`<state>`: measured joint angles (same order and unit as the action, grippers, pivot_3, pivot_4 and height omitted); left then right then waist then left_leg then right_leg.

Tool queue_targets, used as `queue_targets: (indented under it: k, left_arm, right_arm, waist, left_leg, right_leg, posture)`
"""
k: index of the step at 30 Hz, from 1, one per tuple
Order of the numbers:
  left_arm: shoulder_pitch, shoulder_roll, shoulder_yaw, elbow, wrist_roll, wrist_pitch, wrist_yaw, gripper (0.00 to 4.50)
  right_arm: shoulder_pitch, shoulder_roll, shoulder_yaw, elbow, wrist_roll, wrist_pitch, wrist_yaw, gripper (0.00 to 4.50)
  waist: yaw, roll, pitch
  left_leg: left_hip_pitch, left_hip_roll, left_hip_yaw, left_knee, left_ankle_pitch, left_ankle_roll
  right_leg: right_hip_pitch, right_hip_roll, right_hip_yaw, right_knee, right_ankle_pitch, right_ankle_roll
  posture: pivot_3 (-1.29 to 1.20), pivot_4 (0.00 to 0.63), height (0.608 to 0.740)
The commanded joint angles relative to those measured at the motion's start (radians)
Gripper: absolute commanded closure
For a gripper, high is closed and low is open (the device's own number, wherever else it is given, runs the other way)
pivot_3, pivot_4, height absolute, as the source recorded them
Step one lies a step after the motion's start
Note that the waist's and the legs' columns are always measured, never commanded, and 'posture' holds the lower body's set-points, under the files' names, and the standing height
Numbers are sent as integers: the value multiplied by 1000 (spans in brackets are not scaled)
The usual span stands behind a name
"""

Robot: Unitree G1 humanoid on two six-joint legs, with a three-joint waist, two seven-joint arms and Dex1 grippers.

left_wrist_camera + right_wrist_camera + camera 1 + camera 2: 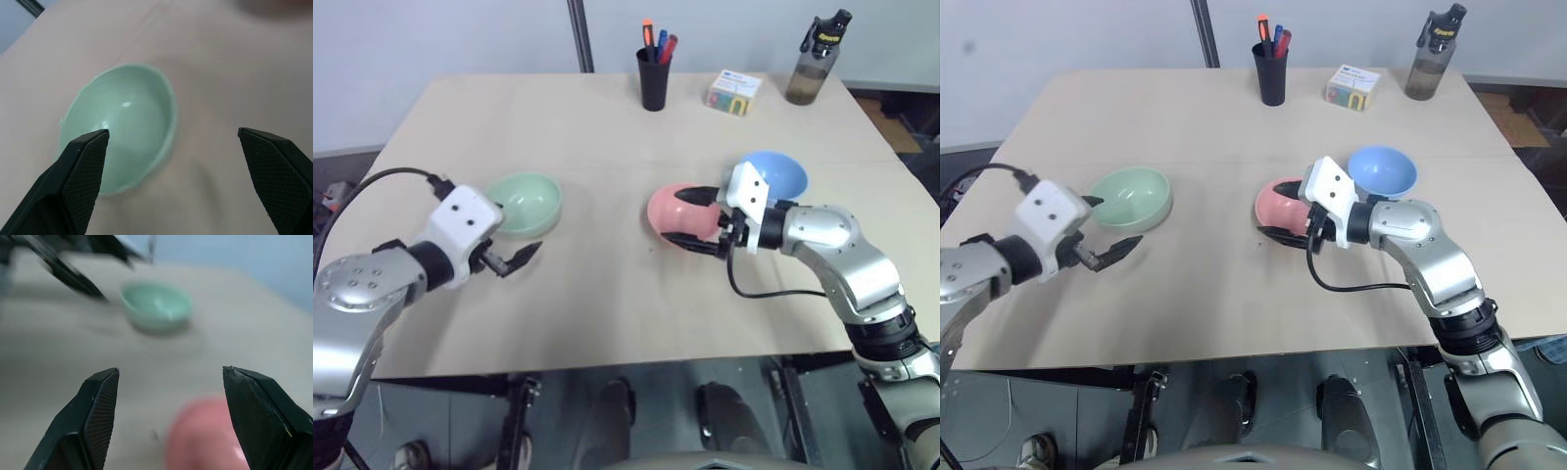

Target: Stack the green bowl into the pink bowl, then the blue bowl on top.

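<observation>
The green bowl (524, 203) sits upright on the left of the table (607, 313). My left gripper (514, 259) hovers just in front of it, open and empty, and the bowl (122, 132) lies ahead of its spread fingers. The pink bowl (677, 213) sits upright near the table's middle. My right gripper (675, 216) reaches in from the right, open, with both fingers higher than that bowl. In the right wrist view the pink bowl (205, 435) shows blurred between the wide fingers, with a gap only on its left side. The blue bowl (773, 176) stands upright behind the right wrist.
At the table's far edge stand a black cup of pens (654, 73), a small coloured box (734, 91) and a dark bottle (818, 59). A dark pole (579, 34) rises behind the table. Bare tabletop lies between the green and pink bowls.
</observation>
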<state>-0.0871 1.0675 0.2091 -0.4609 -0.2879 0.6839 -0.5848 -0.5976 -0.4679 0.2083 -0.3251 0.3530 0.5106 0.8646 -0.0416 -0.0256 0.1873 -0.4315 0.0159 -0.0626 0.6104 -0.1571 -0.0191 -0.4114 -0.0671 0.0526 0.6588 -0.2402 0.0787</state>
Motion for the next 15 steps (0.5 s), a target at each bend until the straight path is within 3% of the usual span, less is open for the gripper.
queue_targets:
  k: [1, 5, 6, 9, 15]
  left_arm:
    - [-83, 5, -135, 65, 118, -1, 22, 0]
    - [-174, -26, -253, 129, 206, 14, 29, 0]
    - [-189, -34, -266, 141, 218, 18, 28, 521]
    - [-222, -47, -289, 159, 242, 11, 9, 1400]
    - [-261, -70, -282, 171, 243, 2, -28, 3567]
  right_arm:
    - [-18, 10, -10, -25, 5, -5, -13, 917]
    - [-23, 16, 11, -18, -24, -23, -19, 917]
    - [-23, 19, 13, -19, -27, -23, -22, 777]
    - [-14, 13, 6, -27, -27, -20, -20, 777]
    - [10, -13, -5, -38, -33, -21, -21, 777]
  waist:
    - [-1, 0, 0]
    - [1, 0, 0]
    - [1, 0, 0]
    - [0, 0, 0]
    - [2, -1, 0]
  left_leg:
    - [0, 0, 0, 0, 0, 0]
    - [-1, 0, 0, -2, 0, 0]
    - [-1, 0, 0, -2, 0, 0]
    - [-2, 0, 0, -2, 0, 0]
    - [-1, 0, -1, -2, 0, 0]
  right_leg:
    - [0, 0, 0, 0, 0, 0]
    - [-1, 0, 0, 0, 2, -3]
    - [-1, 1, 0, 0, 2, -3]
    - [-2, 1, 0, 0, 2, -3]
    - [-1, 1, 0, 0, 2, -3]
  posture:
    - [0, 150, 740]
    - [0, 150, 740]
    - [0, 150, 740]
    - [0, 150, 740]
    - [0, 150, 740]
